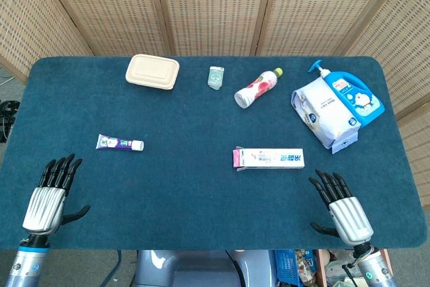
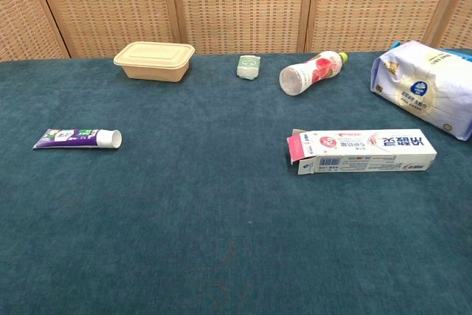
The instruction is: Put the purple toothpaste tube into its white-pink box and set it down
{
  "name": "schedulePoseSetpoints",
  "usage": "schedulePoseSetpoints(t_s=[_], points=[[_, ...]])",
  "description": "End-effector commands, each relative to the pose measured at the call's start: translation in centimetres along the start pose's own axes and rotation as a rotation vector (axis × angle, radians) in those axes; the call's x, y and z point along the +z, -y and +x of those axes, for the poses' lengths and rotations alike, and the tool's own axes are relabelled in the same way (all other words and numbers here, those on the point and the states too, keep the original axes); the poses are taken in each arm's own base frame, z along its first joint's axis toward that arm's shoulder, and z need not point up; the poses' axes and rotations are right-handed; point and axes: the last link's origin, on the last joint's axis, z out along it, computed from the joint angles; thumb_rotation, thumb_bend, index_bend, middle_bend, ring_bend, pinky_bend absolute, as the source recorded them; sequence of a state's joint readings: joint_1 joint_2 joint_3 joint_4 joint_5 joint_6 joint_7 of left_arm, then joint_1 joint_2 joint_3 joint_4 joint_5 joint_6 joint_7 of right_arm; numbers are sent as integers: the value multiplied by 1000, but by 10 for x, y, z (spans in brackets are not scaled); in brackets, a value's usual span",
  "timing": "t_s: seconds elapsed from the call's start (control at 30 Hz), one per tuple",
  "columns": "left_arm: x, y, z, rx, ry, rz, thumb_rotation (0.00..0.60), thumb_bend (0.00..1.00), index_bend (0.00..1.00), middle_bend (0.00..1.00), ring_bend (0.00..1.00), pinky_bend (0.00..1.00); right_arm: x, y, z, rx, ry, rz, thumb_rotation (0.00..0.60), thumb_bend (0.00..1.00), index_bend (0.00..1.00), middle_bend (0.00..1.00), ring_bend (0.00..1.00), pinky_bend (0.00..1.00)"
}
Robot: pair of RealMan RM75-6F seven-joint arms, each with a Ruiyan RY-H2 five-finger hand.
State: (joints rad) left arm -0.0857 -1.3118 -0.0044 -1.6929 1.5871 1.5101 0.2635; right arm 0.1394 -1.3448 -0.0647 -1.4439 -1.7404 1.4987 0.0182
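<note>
Head view alone shows left hand (image 1: 50,196); right hand (image 1: 342,208); fingers (image 1: 60,169) spread.

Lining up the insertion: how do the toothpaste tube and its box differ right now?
The toothpaste tube is purple with a white cap; the box is white with a pink end. The tube is shorter and slimmer than the box. The tube lies nearer the left hand, the box nearer the right hand. The box's left end flap is open. Both lie flat, lengthwise left-right, untouched.
</note>
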Motion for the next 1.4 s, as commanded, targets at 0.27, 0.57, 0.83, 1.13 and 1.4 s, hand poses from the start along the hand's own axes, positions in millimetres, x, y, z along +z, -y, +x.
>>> schedulePoseSetpoints(t_s=[0.27,0.57,0.83,1.13,1.4], points=[[-2,-3,0,7,-2,-14,600,152,35,0,0,0,-2,2,-1,6,8,10,600,46,56,0,0,0],[1,-1,-2,3,6,-6,600,151,36,0,0,0,-1,1,-1,0,4,-1,600,47,56,0,0,0],[-1,1,2,-4,0,1,600,152,36,0,0,0,-2,5,-3,-8,9,16,600,46,57,0,0,0],[2,-4,-1,-13,13,2,600,171,75,0,0,0,-3,-1,2,-6,-5,0,600,47,57,0,0,0],[37,-1,2,37,19,10,600,188,160,0,0,0,-2,0,-3,-14,15,-2,600,47,59,0,0,0]])
